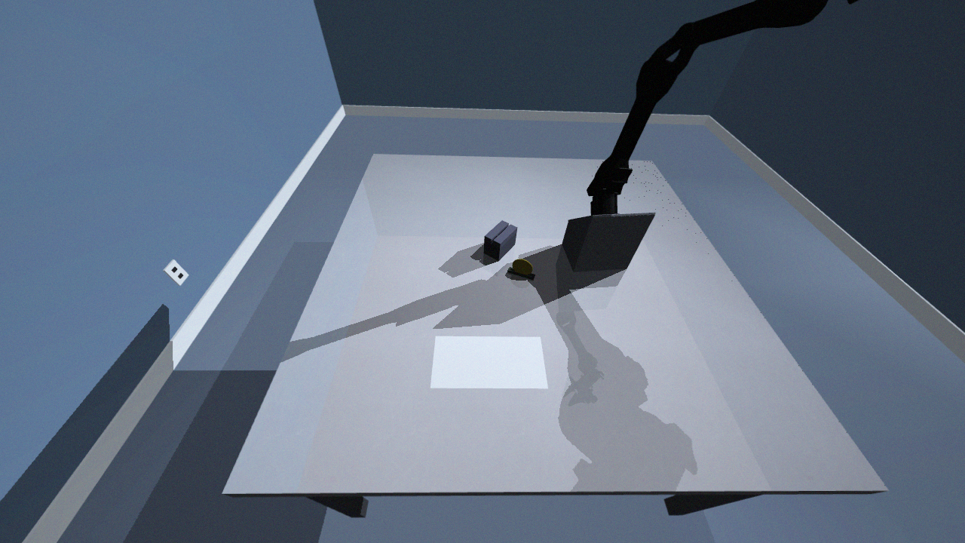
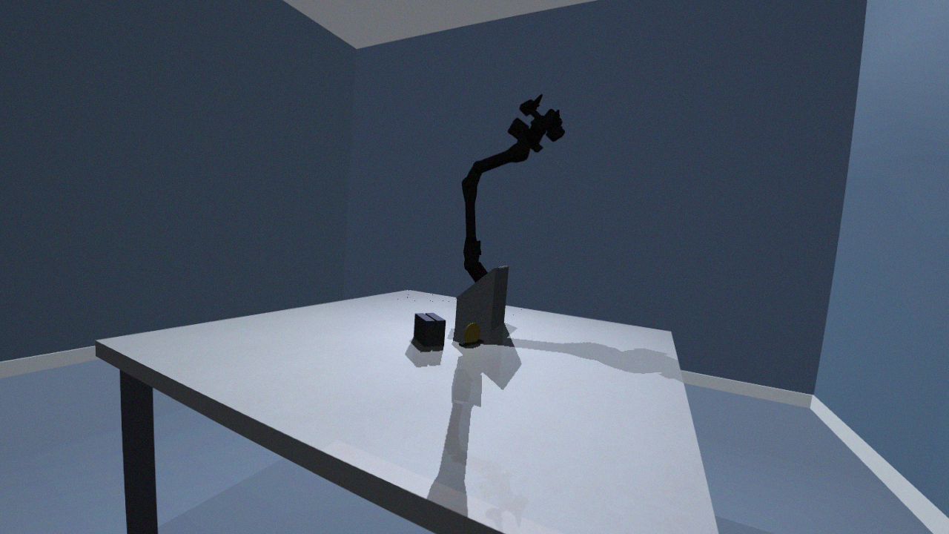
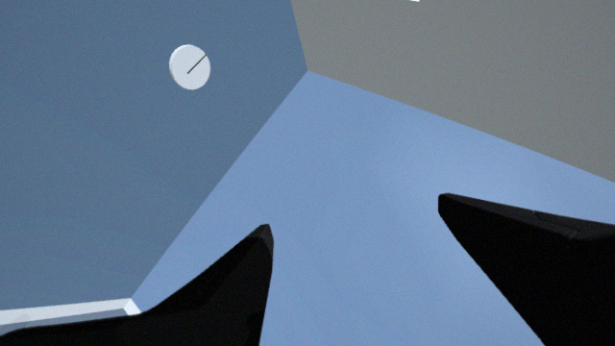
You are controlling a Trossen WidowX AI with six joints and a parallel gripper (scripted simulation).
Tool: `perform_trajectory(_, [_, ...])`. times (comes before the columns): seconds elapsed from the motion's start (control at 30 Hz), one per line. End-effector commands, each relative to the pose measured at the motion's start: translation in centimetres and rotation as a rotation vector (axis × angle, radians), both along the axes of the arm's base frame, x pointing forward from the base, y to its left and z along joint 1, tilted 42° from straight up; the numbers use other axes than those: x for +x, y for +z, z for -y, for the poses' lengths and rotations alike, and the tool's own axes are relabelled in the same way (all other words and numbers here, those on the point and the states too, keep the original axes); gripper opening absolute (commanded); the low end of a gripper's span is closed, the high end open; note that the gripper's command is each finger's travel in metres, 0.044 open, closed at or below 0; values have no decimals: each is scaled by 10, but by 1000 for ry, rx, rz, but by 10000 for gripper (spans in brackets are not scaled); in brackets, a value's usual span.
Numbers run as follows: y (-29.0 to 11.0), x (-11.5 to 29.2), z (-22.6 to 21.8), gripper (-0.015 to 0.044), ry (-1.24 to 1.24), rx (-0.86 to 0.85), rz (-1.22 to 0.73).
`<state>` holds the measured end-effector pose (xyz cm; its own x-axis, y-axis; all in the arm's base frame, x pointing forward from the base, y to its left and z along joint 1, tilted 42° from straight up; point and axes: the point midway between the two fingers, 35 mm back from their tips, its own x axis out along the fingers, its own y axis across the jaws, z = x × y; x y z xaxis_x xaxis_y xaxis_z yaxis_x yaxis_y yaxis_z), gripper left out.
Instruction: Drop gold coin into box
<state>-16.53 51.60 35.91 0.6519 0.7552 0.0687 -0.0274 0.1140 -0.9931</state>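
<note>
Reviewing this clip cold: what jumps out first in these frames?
The black arm rears high above the table, its gripper open and empty, aimed at the walls and ceiling instead of the work. Far below, the gold coin stands on edge in its dark holder, with the slotted grey box just beside it and the arm's grey base block on its other side.

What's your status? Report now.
Gripper open, empty, raised high. Thin gold coin upright in dark-green holder. Slotted grey box alongside, nothing blocking.

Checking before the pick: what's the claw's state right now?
Claw: open, holding nothing; the coin stands in its holder.
</note>
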Motion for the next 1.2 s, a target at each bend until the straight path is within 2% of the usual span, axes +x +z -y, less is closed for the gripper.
perform_trajectory(0.0, [-1, 2, -1, 374, -2, 0, -2])
perform_trajectory(0.27, [-65, 100, -33, 164, -99, 2, -135])
perform_trajectory(0.47, [-121, 188, -33, 161, -219, 6, -285])
perform_trajectory(0.7, [-187, 285, -1, 161, -407, 30, -481])
perform_trajectory(0.93, [-250, 367, 62, 161, -658, 90, -685])
perform_trajectory(1.17, [-306, 425, 152, 161, -982, 202, -873])
